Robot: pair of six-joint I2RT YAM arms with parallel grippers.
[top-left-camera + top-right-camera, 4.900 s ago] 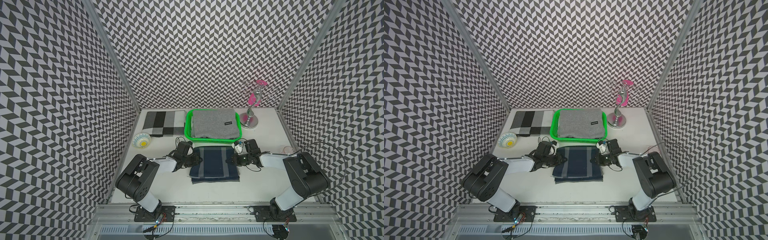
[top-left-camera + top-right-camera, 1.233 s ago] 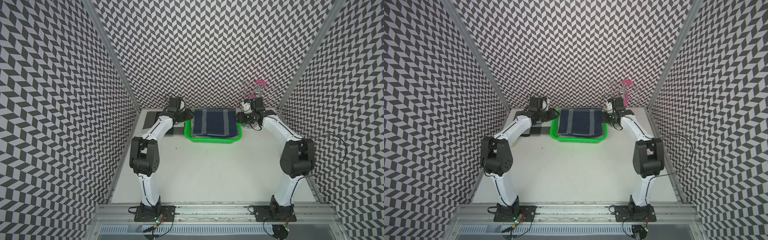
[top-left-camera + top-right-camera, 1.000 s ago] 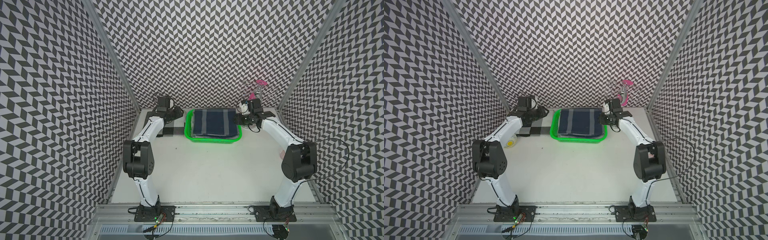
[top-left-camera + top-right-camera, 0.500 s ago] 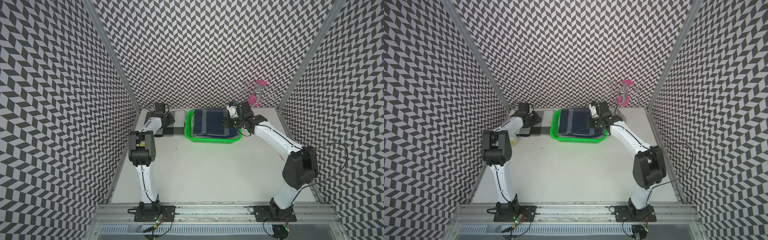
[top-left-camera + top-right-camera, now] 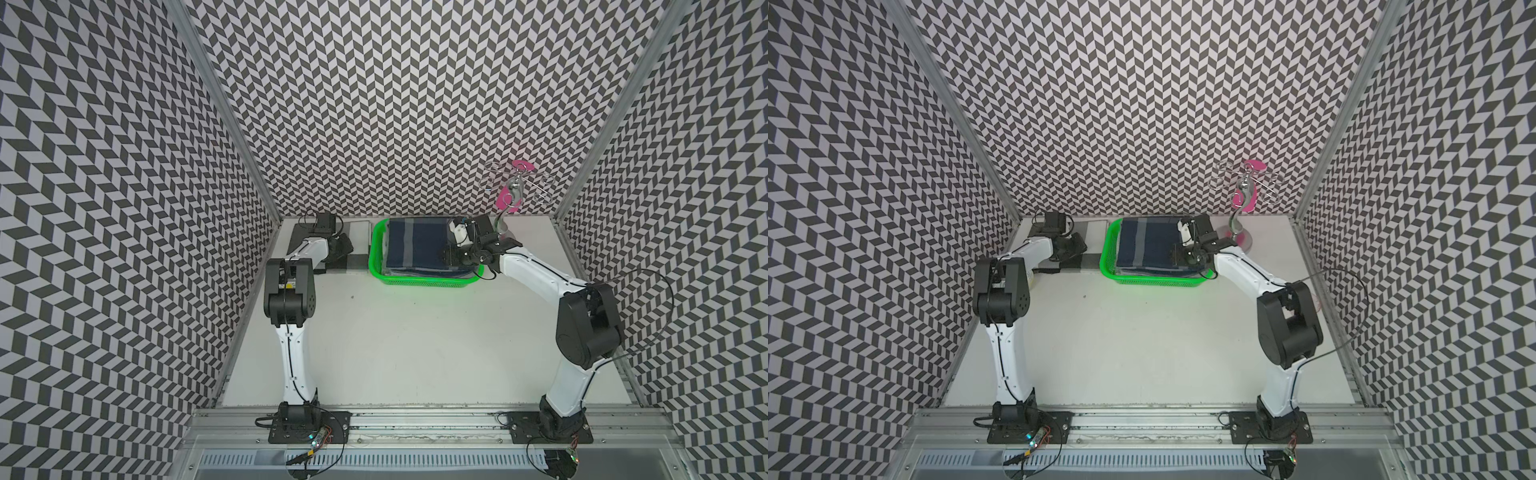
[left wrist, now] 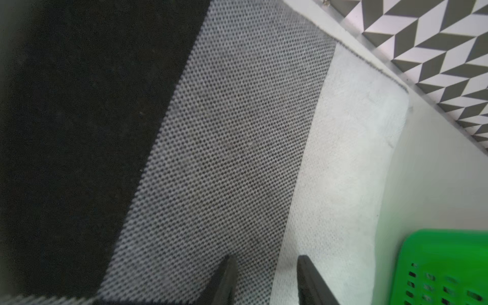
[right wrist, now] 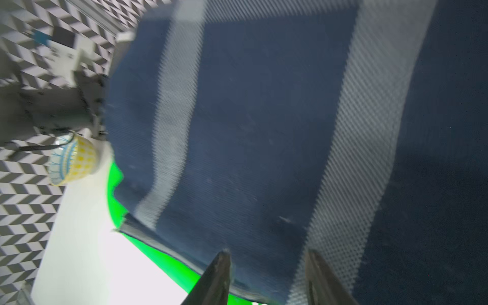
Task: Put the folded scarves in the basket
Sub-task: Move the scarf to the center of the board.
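White tabletop. Scarf lies flat in basket, directly under right gripper, stripes running fwd from its fingers; jaws apart, nothing btwn. Left gripper beside, over checked cloth, spread & empty.

A folded navy scarf with grey stripes lies flat inside the green basket.

Readable text, brands, numbers, signs: none for you to log.

One entry: a small yellowish sticker on the elbow joint of the left arm, seen in a top view. Its print is too small for you to make out.
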